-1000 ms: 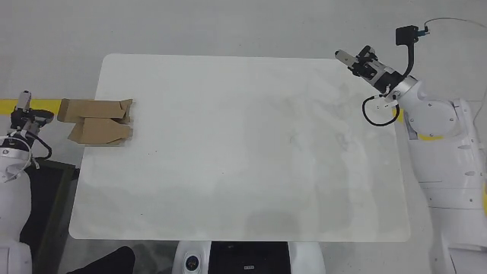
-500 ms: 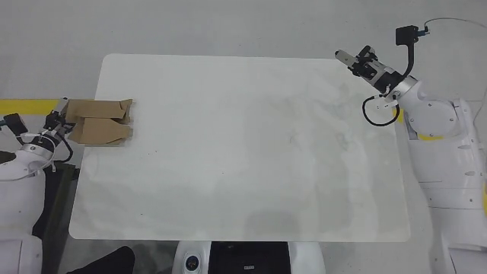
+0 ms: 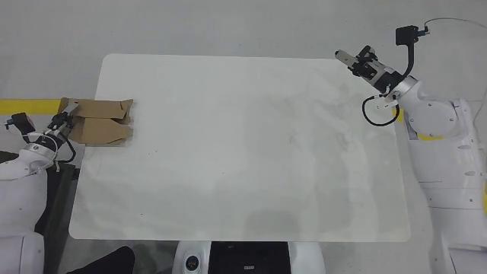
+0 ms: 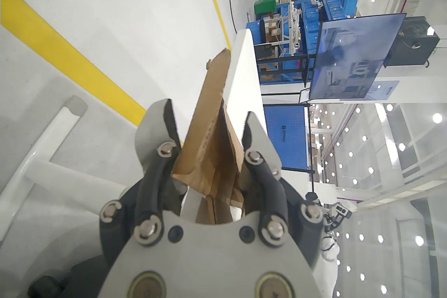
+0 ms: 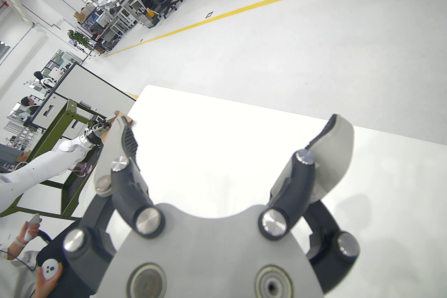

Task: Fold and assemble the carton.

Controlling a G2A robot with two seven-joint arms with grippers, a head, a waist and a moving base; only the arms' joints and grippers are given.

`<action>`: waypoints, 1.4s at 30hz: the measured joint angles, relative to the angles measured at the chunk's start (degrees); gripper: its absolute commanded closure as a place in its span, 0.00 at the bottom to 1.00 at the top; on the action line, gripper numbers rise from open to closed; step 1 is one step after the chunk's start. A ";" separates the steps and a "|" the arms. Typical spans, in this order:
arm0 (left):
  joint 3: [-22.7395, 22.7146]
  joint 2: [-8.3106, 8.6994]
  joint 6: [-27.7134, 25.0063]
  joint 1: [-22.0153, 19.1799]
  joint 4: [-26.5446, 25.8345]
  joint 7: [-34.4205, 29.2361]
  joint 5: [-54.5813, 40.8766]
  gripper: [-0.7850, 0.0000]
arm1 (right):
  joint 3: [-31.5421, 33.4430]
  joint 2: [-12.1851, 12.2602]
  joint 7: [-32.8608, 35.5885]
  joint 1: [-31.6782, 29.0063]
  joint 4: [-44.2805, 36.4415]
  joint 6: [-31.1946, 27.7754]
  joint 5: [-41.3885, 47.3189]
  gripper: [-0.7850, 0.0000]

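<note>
Left pincer (image 4: pixel 209 119) closes on the flat carton (image 3: pixel 97 120) at the surface (image 3: pixel 243 144) edge.
The carton lies partly over the left edge, with its overhanging end between the closing fingers. The hold would take only a thin margin, so I think a pull can bend the carton, or it can slip to the floor (image 3: pixel 228 7). The right pincer (image 5: pixel 228 123) is wide and empty above the far right corner. The surface is white, and the pale floor has a yellow line (image 3: pixel 23 106).

arms (image 3: pixel 430 116): white shells | wrists (image 3: pixel 388 84): black, looped black cable (image 3: pixel 370 111) | jaws: grey, black-padded (silver screws (image 4: pixel 250 157))
</note>
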 measured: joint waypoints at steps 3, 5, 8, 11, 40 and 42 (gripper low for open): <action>-0.67 0.11 -0.86 -0.27 -0.23 -1.37 -1.25 1.00 | 0.00 0.00 0.00 0.00 0.00 0.00 0.00 0.00; -1.12 0.28 -1.57 -0.53 -0.62 -2.10 -1.80 1.00 | 0.00 0.00 0.00 0.00 0.00 0.00 0.00 0.00; -1.95 0.72 -3.39 -1.10 -1.63 -2.87 -2.39 1.00 | 0.00 0.00 0.00 0.00 0.00 0.00 0.00 0.00; -2.82 1.28 -5.71 -1.60 -2.83 -3.39 -2.63 1.00 | 0.00 0.00 0.00 0.00 0.00 0.00 0.00 0.00; 7.35 -1.77 -5.35 -12.14 -24.82 -15.00 -1.16 1.00 | 0.00 0.00 0.00 0.00 0.00 0.00 0.00 0.00; 9.51 -2.57 -5.45 -13.33 -25.85 -15.52 -0.91 1.00 | 0.00 0.00 0.00 0.00 0.00 0.00 0.00 0.00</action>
